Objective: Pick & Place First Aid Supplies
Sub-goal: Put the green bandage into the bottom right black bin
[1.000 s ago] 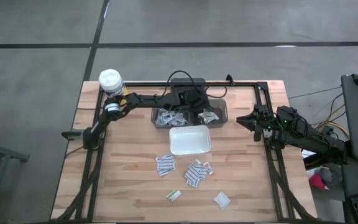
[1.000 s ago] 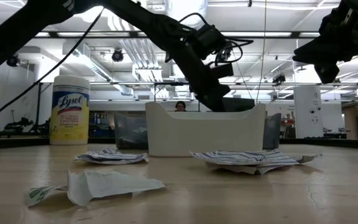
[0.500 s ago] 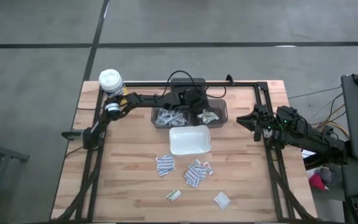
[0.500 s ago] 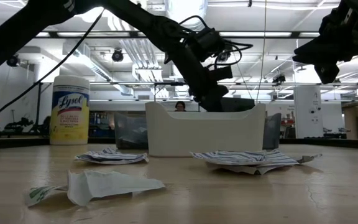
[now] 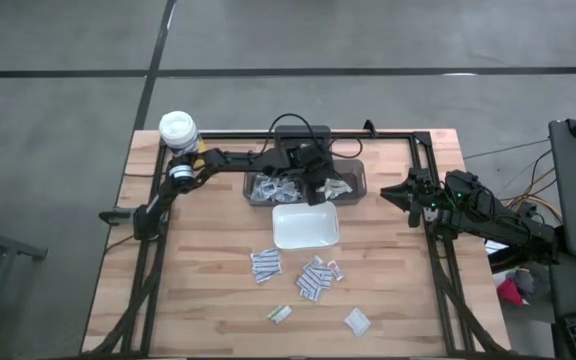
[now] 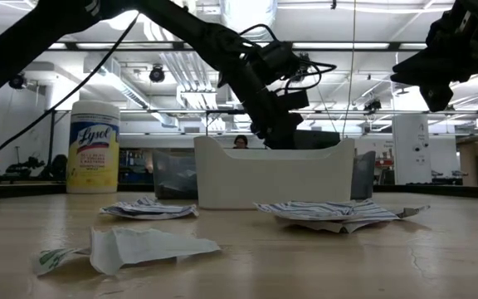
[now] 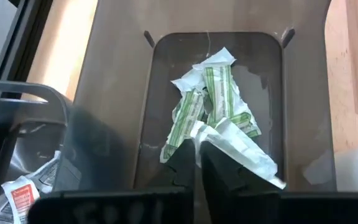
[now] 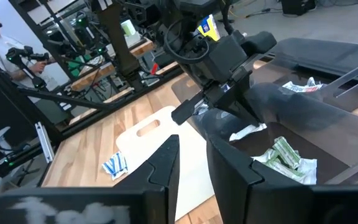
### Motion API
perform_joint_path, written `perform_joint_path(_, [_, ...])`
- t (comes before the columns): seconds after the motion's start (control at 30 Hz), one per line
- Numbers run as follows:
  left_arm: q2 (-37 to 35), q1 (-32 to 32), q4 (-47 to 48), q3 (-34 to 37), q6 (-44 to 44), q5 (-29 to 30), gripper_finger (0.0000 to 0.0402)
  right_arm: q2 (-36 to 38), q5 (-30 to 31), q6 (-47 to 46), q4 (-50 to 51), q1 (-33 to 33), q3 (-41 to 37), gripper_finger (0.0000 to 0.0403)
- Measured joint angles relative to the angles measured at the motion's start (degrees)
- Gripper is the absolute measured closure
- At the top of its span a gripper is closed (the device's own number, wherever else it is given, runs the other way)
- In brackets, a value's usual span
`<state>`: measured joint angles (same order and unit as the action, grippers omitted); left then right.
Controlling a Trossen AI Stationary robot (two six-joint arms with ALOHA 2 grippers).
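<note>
Beside the white tray (image 5: 305,226) (bin (image 5: 353,187) behind) lie scattered packets (image 5: 312,277).

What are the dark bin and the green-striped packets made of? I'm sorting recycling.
Dark bin: seemingly smoky translucent plastic, glossy; the wood shows faintly through its walls. Green-striped packets: likely thin paper or paper-film wrappers, matte and crinkled with creased edges.
</note>
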<state>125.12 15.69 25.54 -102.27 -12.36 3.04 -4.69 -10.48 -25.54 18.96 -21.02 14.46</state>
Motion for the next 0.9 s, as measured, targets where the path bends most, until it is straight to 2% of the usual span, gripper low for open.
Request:
perform_joint_path(0.23, [0.0,0.21,0.15,-0.25,0.83,-0.14,0.0315,0.0,0.0,0.0,0.0,0.0,0.0,0.0335])
perform_joint_path(0.43, [-2.41,0.23,2.7,-3.65,0.43,-0.03,0.0297,0.0,0.02,0.0,0.0,0.0,0.0,0.0329])
perform_joint_path(0.53, [-4.22,0.23,7.74,-6.0,0.55,0.01,0.0296,0.0,0.02,0.0,0.0,0.0,0.0,0.0324])
perform_joint_path(0.7, [-8.97,-0.2,21.76,-9.51,2.89,-0.15,0.0296,0.08,-0.04,-1.1,-0.09,0.01,0.0,0.0318])
perform_joint_path(0.9, [-16.78,-2.3,30.47,-5.99,5.59,-1.04,0.0296,0.07,-0.04,-1.11,-0.37,0.02,0.0,0.0319])
